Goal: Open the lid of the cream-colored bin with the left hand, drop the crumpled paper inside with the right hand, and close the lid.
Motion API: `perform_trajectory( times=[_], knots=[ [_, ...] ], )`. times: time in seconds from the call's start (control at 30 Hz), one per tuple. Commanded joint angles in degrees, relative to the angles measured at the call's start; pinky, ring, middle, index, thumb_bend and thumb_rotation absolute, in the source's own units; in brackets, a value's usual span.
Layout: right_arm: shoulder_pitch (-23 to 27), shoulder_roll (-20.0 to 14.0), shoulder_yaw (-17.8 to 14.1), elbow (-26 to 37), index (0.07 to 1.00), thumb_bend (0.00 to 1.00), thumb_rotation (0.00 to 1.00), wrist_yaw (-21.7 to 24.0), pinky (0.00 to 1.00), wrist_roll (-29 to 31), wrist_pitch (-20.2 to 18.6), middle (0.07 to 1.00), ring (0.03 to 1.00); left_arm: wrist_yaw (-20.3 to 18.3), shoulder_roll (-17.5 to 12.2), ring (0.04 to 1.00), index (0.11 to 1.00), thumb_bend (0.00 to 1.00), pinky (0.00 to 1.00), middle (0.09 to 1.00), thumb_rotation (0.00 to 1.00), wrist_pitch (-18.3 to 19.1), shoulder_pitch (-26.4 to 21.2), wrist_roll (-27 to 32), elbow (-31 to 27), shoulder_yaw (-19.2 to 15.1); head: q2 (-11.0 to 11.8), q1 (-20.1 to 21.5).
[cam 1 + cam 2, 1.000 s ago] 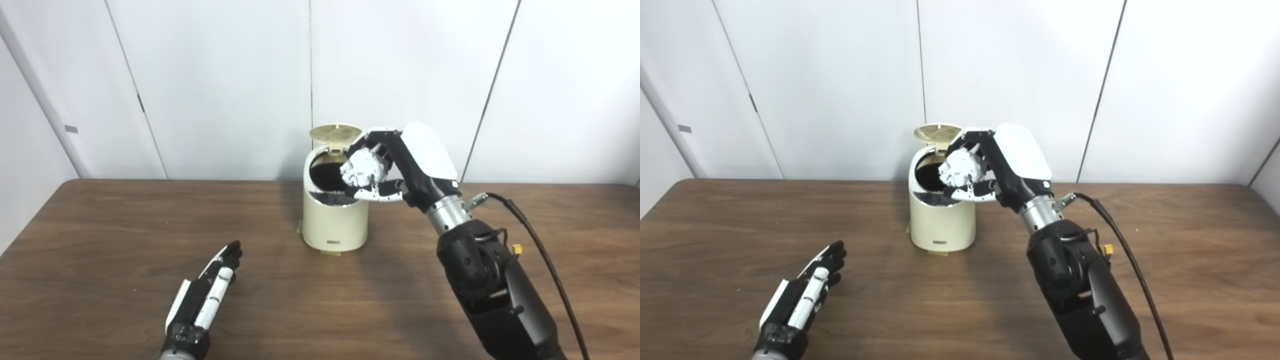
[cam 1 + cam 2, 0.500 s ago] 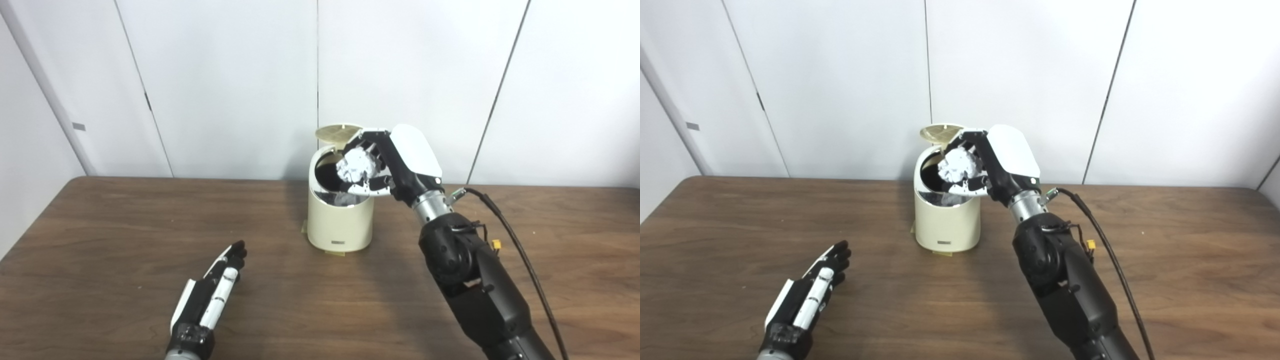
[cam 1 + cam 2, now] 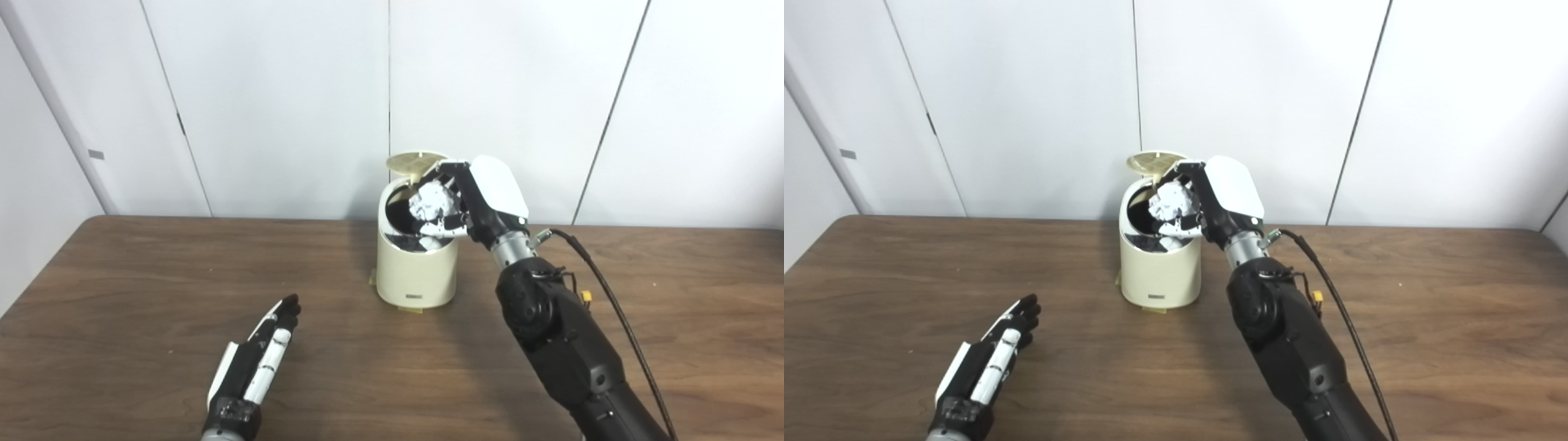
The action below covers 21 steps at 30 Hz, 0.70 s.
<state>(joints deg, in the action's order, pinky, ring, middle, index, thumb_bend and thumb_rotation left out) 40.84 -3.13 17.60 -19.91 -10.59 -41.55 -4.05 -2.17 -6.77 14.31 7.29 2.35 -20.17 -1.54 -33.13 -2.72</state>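
Observation:
The cream-colored bin stands at the back middle of the table, its round lid tipped up and back, its dark mouth showing. My right hand reaches over the bin's right rim, shut on the crumpled white paper, which hangs just above the opening. My left hand is held above the table at the front left, fingers straight and pointing toward the bin, holding nothing.
The brown wooden table stretches wide on both sides of the bin. White wall panels rise right behind it. A black cable trails from my right forearm.
My right hand has carried the paper leftward and lower, from beside the rim to over the bin's opening. The left hand has stayed put. The camera shifted slightly after the earliest frames.

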Motion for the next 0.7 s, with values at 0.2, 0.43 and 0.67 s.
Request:
perform_trajectory(
  times=[0.2, 0.43, 0.67],
  knots=[
    [3.1, 1.2, 0.3, 2.2, 0.52, 0.49, 0.0, -0.6, 0.32, 0.3, 0.7, 0.512, 0.387, 0.4, 1.8, 0.959, 0.981, 0.54, 0.98, 0.943, 0.83, -1.7, 2.0, 0.4, -1.2, 0.3, -0.1, 0.1],
    [3.0, 1.7, 0.7, 1.4, 0.52, 0.5, 0.0, 0.3, 0.33, 0.3, -0.4, 0.512, 0.386, 0.8, 2.1, 0.956, 0.977, 0.53, 0.97, 0.944, 0.82, -1.4, 2.1, 0.1, -1.7, 0.6, -0.2, -0.2],
    [2.9, 1.0, 1.4, 2.2, 0.562, 0.49, 0.0, 5.5, 0.37, 0.6, -4.4, 0.515, 0.404, 1.1, 2.0, 0.961, 0.974, 0.55, 0.98, 0.944, 0.83, -1.2, 2.2, 0.0, -2.0, 0.7, -0.6, 0.0]
  ],
)
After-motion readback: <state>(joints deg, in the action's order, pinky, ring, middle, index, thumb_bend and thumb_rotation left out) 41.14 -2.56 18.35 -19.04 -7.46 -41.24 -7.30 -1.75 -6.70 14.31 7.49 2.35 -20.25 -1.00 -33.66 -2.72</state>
